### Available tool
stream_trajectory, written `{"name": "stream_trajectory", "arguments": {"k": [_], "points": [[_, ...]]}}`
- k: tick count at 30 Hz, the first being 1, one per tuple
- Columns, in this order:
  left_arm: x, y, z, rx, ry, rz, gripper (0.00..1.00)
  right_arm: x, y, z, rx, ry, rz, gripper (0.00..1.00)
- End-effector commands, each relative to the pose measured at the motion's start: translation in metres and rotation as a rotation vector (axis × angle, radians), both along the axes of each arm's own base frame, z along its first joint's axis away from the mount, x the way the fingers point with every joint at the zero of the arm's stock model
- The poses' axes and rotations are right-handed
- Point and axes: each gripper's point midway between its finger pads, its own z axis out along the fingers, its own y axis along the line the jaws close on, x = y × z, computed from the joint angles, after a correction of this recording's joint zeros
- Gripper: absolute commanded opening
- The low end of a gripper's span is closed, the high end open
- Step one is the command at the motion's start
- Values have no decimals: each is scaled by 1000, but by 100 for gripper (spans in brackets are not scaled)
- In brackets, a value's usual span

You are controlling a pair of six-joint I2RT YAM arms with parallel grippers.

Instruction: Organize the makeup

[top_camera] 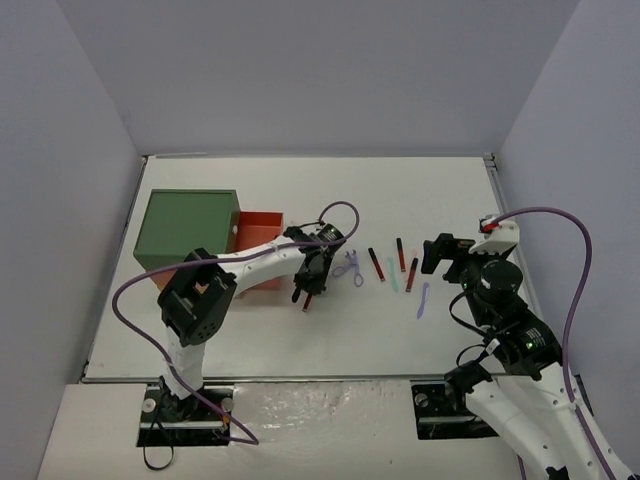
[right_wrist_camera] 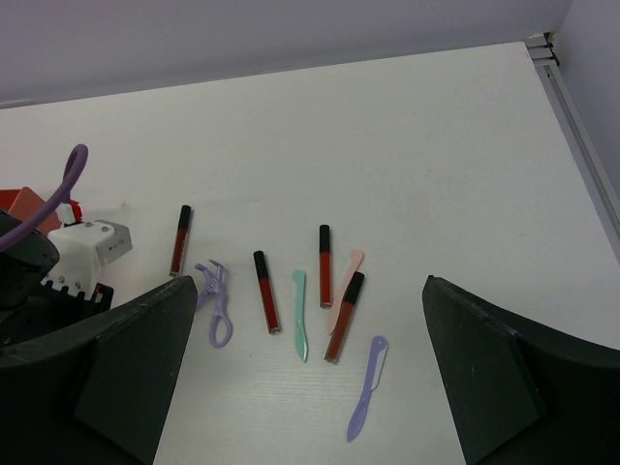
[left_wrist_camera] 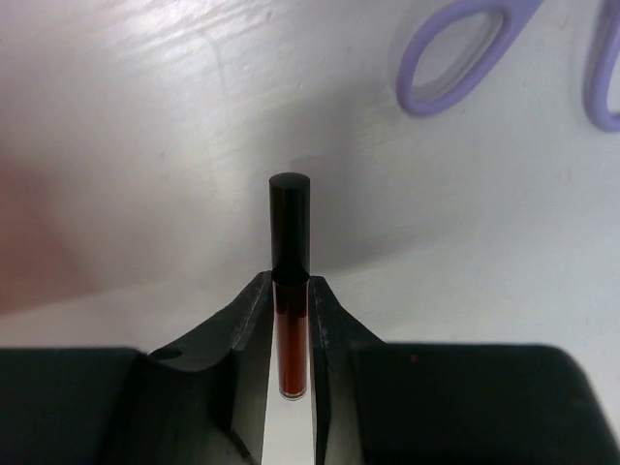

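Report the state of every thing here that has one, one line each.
left gripper: shut on the dark-red stick
dark-red stick: clamped by its red end, black cap sticking out
right gripper: open, holding nothing
red drawer: pulled out of the green box
lavender scissor-like tool: lying flat on the table, untouched
other dark-red sticks: capped, lying loose on the table

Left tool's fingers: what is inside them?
A thin dark-red tube with a black cap, pinched at its red body by the left tool. Whether it touches the white table underneath is hidden.
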Motion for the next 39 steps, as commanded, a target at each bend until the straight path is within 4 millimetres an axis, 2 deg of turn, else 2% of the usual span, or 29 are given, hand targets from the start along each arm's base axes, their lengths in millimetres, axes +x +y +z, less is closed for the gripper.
{"name": "stream_trajectory", "arguments": {"k": [1, 4, 5, 7, 9, 12, 17, 19, 23, 26, 27, 31, 33, 37, 39], "points": [[18, 0, 125, -114, -211, 13, 0, 6, 2, 15, 14, -49, 1, 100], [32, 21, 180, -121, -321, 50, 0, 6, 3, 15, 16, -50, 7, 100], [36, 26, 182, -118, -326, 65, 0, 5, 3, 15, 16, -50, 8, 100], [52, 53, 208, -95, -379, 120, 0, 4, 3, 16, 17, -54, 10, 100], [68, 78, 212, -83, -384, 182, 0, 4, 3, 17, 19, -58, 12, 100], [83, 100, 208, -60, -379, 236, 0, 3, 4, 16, 21, -58, 14, 100], [101, 120, 189, -44, -333, 287, 14, 2, 3, 16, 20, -59, 13, 100], [106, 124, 186, -44, -329, 301, 29, 2, 3, 17, 23, -63, 14, 100], [112, 123, 191, -48, -344, 304, 56, 1, 3, 17, 22, -63, 18, 100], [117, 120, 203, -73, -370, 306, 64, 2, 4, 16, 21, -61, 21, 100], [120, 116, 214, -103, -394, 312, 67, 2, 4, 16, 21, -61, 22, 100], [125, 92, 241, -199, -447, 302, 68, 2, 4, 17, 23, -61, 19, 100], [128, 70, 253, -255, -472, 280, 68, 1, 4, 16, 23, -61, 19, 100], [132, 28, 252, -296, -478, 233, 68, 1, 3, 17, 26, -66, 15, 100], [139, 6, 233, -289, -446, 219, 68, 0, 2, 17, 28, -67, 12, 100]]}}
